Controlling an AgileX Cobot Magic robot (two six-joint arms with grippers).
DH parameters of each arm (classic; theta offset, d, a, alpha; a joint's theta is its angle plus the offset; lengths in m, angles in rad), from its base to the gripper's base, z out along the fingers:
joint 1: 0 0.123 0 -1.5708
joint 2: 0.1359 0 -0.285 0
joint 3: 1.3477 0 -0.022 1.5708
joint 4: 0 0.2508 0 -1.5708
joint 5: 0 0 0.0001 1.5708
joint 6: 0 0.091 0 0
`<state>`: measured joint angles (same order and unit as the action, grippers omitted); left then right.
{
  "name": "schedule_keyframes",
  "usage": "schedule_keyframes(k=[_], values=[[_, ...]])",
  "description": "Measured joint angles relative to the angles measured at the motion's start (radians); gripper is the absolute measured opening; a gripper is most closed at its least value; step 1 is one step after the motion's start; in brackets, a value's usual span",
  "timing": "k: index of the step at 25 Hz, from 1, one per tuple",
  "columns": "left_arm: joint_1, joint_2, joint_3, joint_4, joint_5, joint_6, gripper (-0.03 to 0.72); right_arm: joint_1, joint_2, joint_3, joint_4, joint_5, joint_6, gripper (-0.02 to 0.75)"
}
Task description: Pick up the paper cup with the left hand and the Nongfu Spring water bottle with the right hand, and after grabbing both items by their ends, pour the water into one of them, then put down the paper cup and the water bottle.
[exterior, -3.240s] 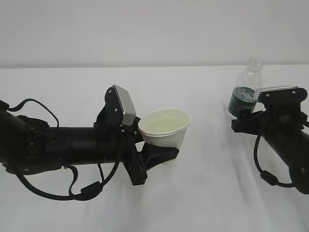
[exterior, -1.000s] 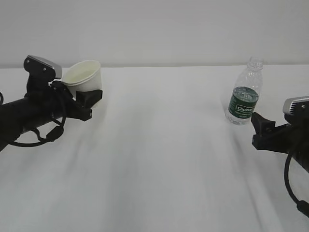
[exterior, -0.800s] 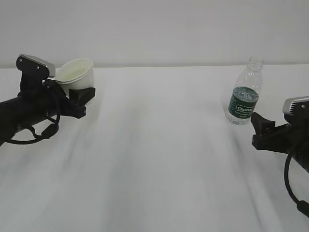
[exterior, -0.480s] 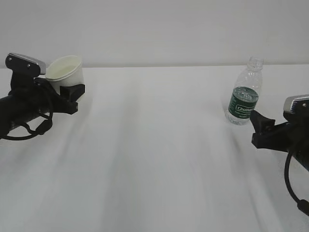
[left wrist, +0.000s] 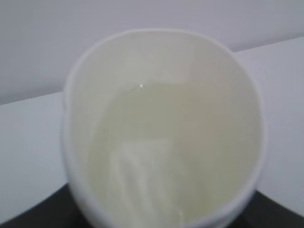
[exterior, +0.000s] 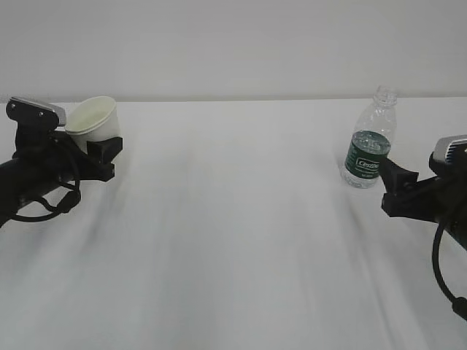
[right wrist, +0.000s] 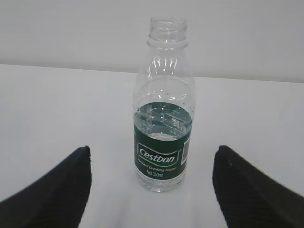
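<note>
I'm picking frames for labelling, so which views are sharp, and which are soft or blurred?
Right wrist view: sharpest, the bottle label readable. Left wrist view: the paper cup fills the frame, soft and out of focus. Exterior view: flat even light, slightly soft, faint shadows on the table.

Your left end effector (exterior: 98,146) sits at the far left, its arm lying low and nearly level, fingers closed around something held tilted. Your right end effector (exterior: 394,186) reaches in from the right edge, its jaws spread wide and holding nothing.
</note>
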<state>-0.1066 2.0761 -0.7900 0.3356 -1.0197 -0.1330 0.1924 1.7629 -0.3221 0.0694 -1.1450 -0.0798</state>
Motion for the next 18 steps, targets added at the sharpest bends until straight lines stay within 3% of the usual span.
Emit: schedule_keyframes(k=[18], values=[[0.000, 0.136, -0.005, -0.149, -0.095, 0.031, 0.387, 0.000, -0.002, 0.000, -0.034, 0.000, 0.024, 0.594]])
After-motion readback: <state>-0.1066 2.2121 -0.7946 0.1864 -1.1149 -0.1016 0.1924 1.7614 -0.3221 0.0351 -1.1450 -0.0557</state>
